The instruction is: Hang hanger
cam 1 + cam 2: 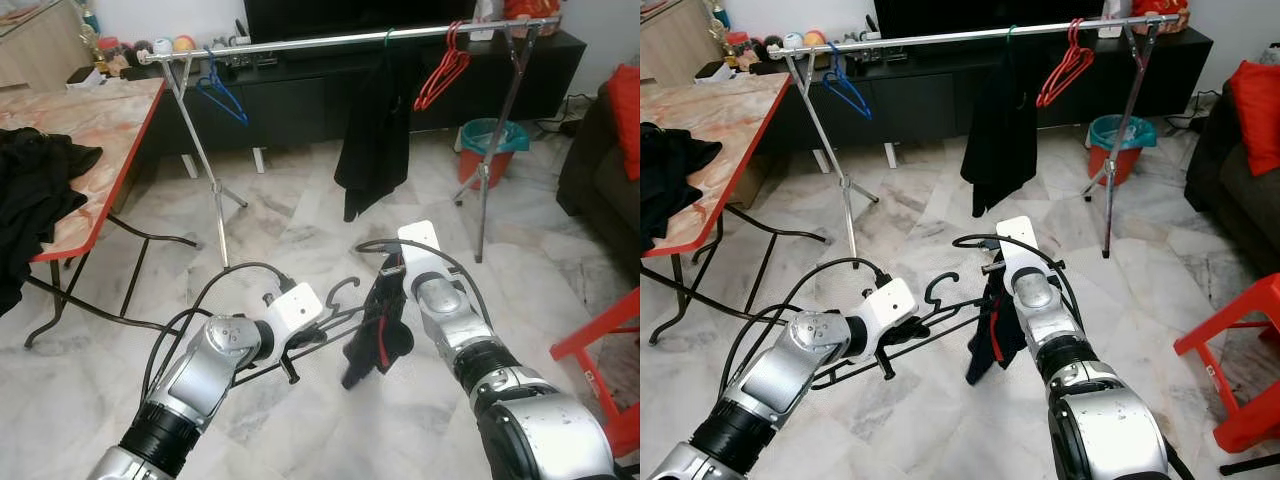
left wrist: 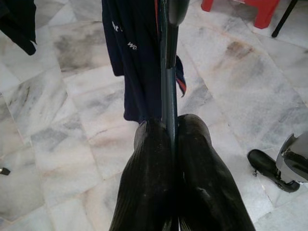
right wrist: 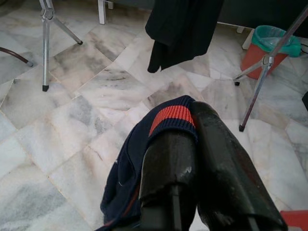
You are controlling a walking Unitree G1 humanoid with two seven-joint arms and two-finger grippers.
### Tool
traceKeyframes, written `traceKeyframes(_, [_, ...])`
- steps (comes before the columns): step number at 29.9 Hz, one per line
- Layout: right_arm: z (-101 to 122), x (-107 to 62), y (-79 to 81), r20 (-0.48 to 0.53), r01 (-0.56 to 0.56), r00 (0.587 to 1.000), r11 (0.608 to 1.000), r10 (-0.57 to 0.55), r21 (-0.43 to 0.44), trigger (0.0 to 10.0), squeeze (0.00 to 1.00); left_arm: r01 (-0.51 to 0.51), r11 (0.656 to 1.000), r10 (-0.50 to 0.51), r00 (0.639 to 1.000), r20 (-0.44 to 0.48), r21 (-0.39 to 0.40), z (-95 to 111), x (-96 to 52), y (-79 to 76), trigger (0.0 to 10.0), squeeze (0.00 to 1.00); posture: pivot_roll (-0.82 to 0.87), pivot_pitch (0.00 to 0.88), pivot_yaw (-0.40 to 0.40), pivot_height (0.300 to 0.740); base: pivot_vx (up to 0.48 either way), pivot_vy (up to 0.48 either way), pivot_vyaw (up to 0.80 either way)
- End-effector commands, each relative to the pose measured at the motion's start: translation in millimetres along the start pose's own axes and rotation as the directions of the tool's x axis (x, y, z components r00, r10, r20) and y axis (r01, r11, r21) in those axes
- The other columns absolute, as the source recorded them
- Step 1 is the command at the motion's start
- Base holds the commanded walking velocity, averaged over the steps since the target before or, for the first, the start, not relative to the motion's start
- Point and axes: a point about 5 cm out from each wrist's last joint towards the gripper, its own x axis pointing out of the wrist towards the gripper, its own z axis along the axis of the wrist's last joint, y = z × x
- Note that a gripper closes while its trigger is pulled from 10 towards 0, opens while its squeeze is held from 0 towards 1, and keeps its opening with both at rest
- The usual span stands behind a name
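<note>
left end effector [image 2: 171, 144] clamps dark hanger [image 1: 335, 305] low before rail [image 1: 350, 38]; right end effector [image 3: 192, 144] pinches navy garment [image 1: 378, 330]; raise level, hook leading

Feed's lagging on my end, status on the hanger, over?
Left gripper shut on black hanger. Right gripper shut on navy garment draped on it. Clothes rail ahead, not reached; open floor between.

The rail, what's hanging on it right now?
On the rail hang a blue hanger, a black garment and red hangers. The garment covers its own hanger, apart from a green hook.
</note>
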Motion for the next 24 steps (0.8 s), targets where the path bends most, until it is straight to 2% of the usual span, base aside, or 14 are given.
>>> traceKeyframes(1, [15.8, 1.8, -0.3, 0.048, -0.005, 0.999, 1.000, 0.005, -0.003, 10.0, 0.00, -0.041, 0.999, 0.041, 0.999, 0.001, 0.011, 0.9, -0.9, 7.9, 10.0, 0.00, 0.05, 0.000, 0.078, 0.740, 0.000, 0.000, 0.00])
traceKeyframes(5, [16.5, 1.8, 0.2, 0.050, -0.018, 0.999, 1.000, 0.018, -0.007, 10.0, 0.00, -0.073, 0.997, 0.073, 0.997, 0.000, 0.007, 1.7, -1.1, 11.8, 10.0, 0.00, 0.05, 0.000, 0.078, 0.740, 0.000, 0.000, 0.00])
traceKeyframes(9, [15.7, 1.8, -0.5, 0.047, -0.018, 0.999, 1.000, 0.018, -0.016, 10.0, 0.00, -0.054, 0.999, 0.054, 0.999, -0.005, 0.011, 1.3, -2.8, 11.5, 10.0, 0.00, 0.05, 0.000, 0.078, 0.740, 0.000, 0.000, 0.00])
traceKeyframes(14, [11.6, 1.3, -4.5, 0.037, -0.012, 0.999, 1.000, 0.012, -0.020, 10.0, 0.00, -0.104, 0.994, 0.104, 0.994, -0.015, 0.022, -1.1, -7.0, 20.3, 10.0, 0.00, 0.05, 0.000, 0.076, 0.740, 0.000, 0.000, 0.00])
traceKeyframes(18, [7.6, 1.0, -11.2, 0.024, 0.011, 1.000, 1.000, -0.010, -0.026, 10.0, 0.00, -0.047, 0.998, 0.049, 0.998, -0.045, 0.042, -6.5, -14.2, 19.9, 10.0, 0.00, 0.05, 0.000, 0.076, 0.740, 0.000, 0.000, 0.00])
traceKeyframes(24, [6.7, 0.9, -17.7, 0.019, 0.023, 1.000, 0.999, -0.023, -0.029, 10.0, 0.00, -0.083, 0.995, 0.087, 0.994, -0.072, 0.056, -12.6, -18.6, 27.2, 10.0, 0.00, 0.05, 0.000, 0.075, 0.740, 0.000, 0.000, 0.00])
